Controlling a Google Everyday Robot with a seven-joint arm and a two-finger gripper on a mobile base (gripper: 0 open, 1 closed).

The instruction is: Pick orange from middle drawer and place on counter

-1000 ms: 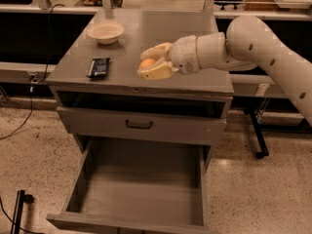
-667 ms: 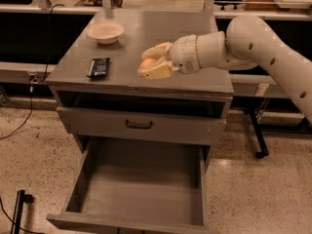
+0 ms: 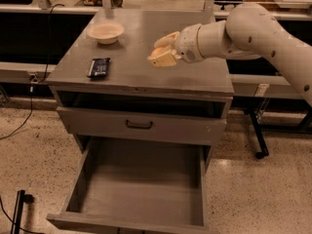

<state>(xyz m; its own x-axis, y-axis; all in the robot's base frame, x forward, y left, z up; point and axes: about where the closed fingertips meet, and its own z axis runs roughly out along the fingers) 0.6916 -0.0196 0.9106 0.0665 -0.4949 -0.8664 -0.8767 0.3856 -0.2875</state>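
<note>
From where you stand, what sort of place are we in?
Probably a lab or workshop: grey drawer cabinet, speckled hard floor, cable-strung benches behind. The gripper holds the orange above the counter.

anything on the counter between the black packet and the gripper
Nothing: the camera view shows bare counter from the black packet to the gripper, which grips the orange above it.
</note>
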